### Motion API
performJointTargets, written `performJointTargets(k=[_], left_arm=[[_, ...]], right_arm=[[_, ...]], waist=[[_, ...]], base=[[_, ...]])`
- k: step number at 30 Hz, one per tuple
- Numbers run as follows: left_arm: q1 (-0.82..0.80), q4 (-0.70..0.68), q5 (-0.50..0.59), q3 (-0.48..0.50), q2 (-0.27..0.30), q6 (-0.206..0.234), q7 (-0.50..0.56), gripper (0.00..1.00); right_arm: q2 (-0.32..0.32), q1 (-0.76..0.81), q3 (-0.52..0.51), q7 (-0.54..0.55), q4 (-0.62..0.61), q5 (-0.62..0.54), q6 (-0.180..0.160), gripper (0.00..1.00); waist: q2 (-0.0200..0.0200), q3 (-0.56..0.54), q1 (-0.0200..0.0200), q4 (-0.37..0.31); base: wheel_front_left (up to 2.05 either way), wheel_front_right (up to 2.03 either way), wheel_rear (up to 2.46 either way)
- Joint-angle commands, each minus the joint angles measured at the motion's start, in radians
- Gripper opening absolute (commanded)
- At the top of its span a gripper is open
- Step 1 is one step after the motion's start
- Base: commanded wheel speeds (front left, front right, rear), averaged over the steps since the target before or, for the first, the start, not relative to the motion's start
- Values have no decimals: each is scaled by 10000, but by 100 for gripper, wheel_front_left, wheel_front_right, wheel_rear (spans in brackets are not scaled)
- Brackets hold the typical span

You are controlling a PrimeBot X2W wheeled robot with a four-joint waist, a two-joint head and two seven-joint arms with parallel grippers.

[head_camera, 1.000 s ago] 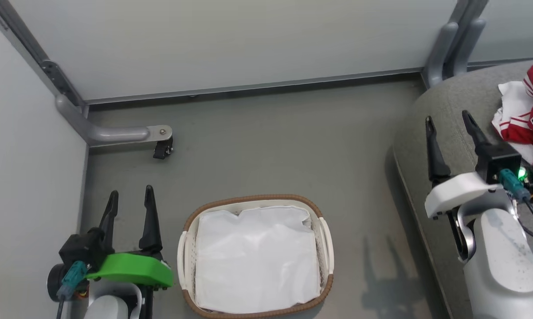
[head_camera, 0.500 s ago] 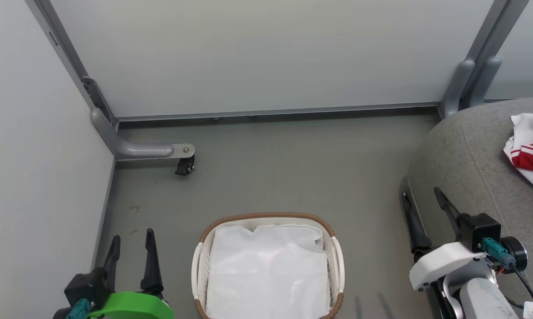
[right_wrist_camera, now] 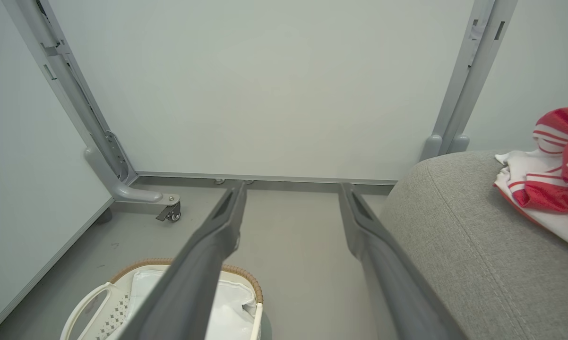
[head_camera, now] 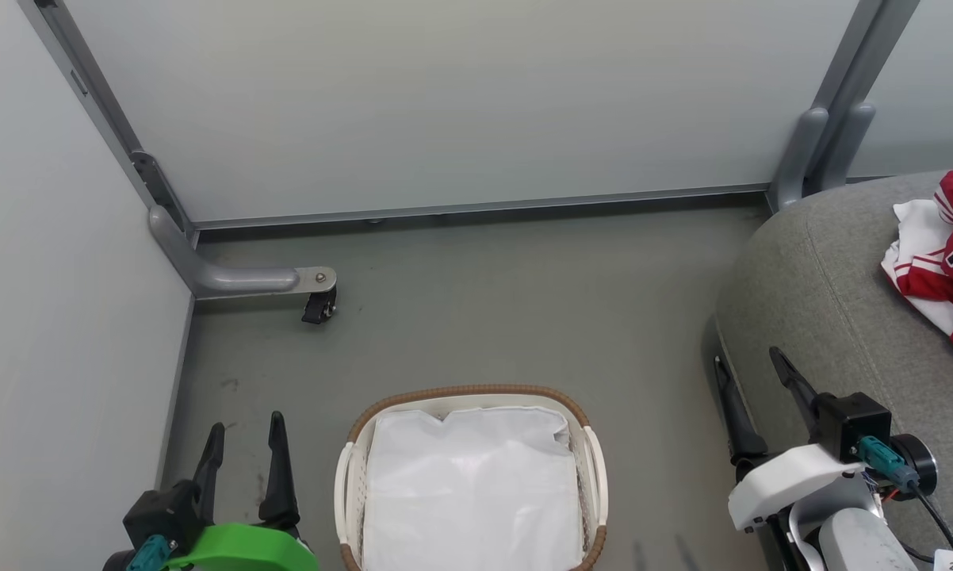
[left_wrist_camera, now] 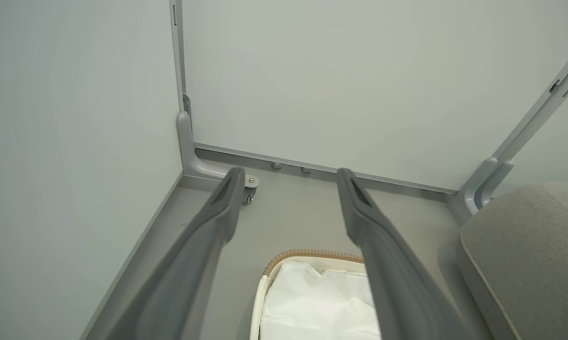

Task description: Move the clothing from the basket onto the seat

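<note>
Close at the bottom of the head view, the basket (head_camera: 468,392) sits on the floor (head_camera: 524,301), its white liner (head_camera: 472,492) showing. Left of the basket, the left gripper (head_camera: 247,422) hangs with fingers apart, empty. Right of the basket, the right gripper (head_camera: 745,356) is likewise spread and empty. Farther right and beyond, the clothing (head_camera: 940,262) lies crumpled on the seat (head_camera: 825,317).

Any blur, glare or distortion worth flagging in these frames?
Head view: sharp, evenly lit; the liner is nearly washed out. Left wrist view: near fingers soft, background crisp. Right wrist view: fingers equally soft; jerseys on the seat in focus.
</note>
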Motion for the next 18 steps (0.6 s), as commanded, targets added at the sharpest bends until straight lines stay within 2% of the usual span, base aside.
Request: performJointTargets(k=[1,7,8,11,18], left_arm=[[-56,26,79,10,12,-42,-4,100],[-56,121,-100,-55,15,-167,-4,100],[-12,103,-102,-66,-4,-139,1,0],[29,356,-113,-81,-25,-135,7,0],[-87,323,-1276,114,-23,-184,355,0]], right_arm=[[-44,68,-14,-23,-42,64,-14,100],[-45,117,39,-23,-52,137,-14,100],[0,8,44,0,-9,106,0,0],[61,125,44,18,236,111,0,0],[59,85,-146,441,230,1461,-1,0]], waist=[[0,-2,1,7],[0,-1,1,24],[0,-2,1,24],[0,-3,1,24],[0,-21,1,-5]], base=[[0,0,0],[0,0,0],[0,0,0],[0,0,0],[0,0,0]])
